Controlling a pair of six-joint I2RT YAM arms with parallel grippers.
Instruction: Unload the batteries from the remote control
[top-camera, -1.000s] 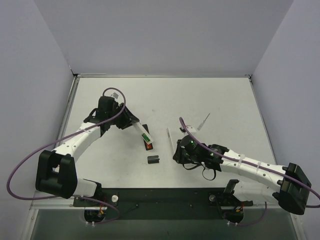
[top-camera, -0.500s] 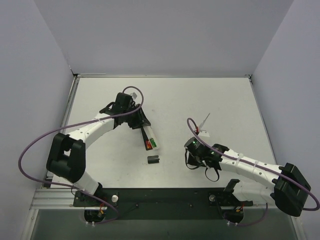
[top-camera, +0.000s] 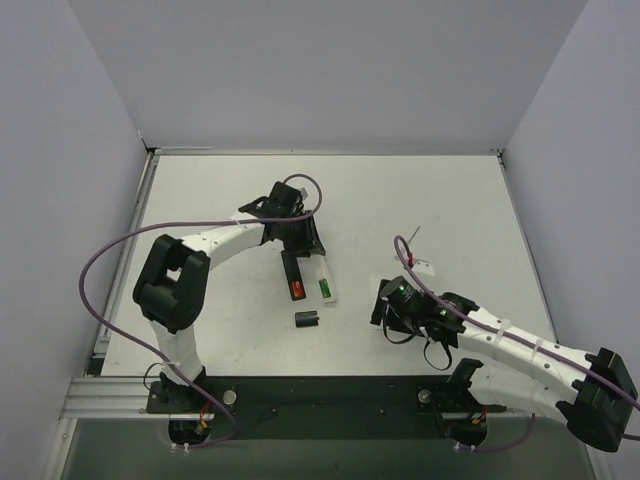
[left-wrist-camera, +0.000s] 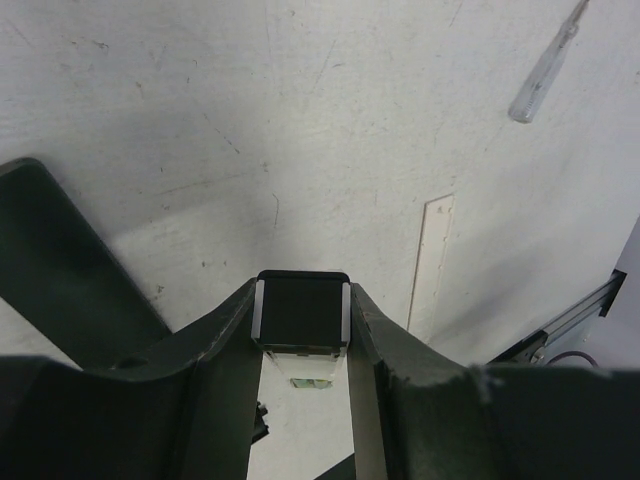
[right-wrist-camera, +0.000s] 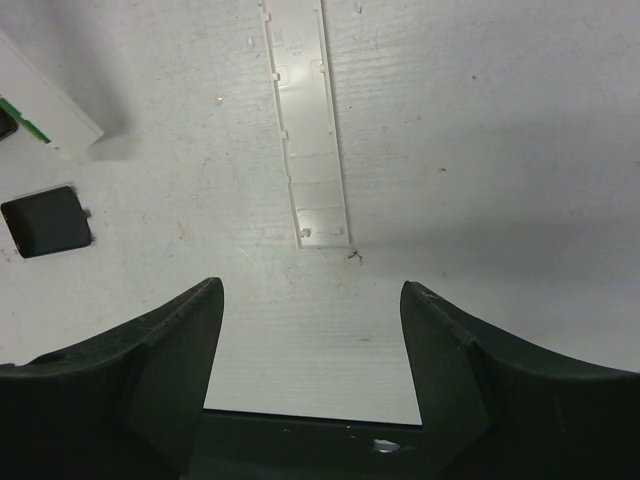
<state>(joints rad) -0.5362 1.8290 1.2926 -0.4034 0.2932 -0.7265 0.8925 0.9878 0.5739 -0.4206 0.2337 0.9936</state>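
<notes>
Grips the white remote control (top-camera: 320, 268) by one end in the left hand (left-wrist-camera: 300, 310), with green batteries (top-camera: 323, 288) seated in its bay; holds the right hand (right-wrist-camera: 310, 290) wide open, empty. Probably handles light, rigid, slick: pinch across the middle.

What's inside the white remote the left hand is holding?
A green battery shows in the open bay of the white remote. The left hand covers the remote's far end, so whatever lies in that part cannot be seen.
</notes>
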